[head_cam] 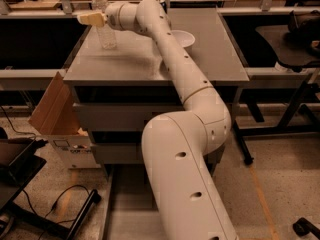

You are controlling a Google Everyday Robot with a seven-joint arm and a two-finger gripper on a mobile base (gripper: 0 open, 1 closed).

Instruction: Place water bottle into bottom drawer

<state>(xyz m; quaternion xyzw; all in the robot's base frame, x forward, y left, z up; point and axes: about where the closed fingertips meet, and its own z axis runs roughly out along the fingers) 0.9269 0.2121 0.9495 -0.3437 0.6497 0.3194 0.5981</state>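
The long shallow grey bottom drawer [126,206] stands pulled out toward the near side at floor level, its tray partly hidden by the bulky white arm. An open brown cardboard box [54,115] sits left of the cabinet. On the far left of the grey table [210,64] the small clear plastic water bottle [108,37] stands upright; the tan hand [87,18] is at its mid-height, and I cannot tell whether it grips. A white bowl [182,38] rests to the right. The floor is speckled.
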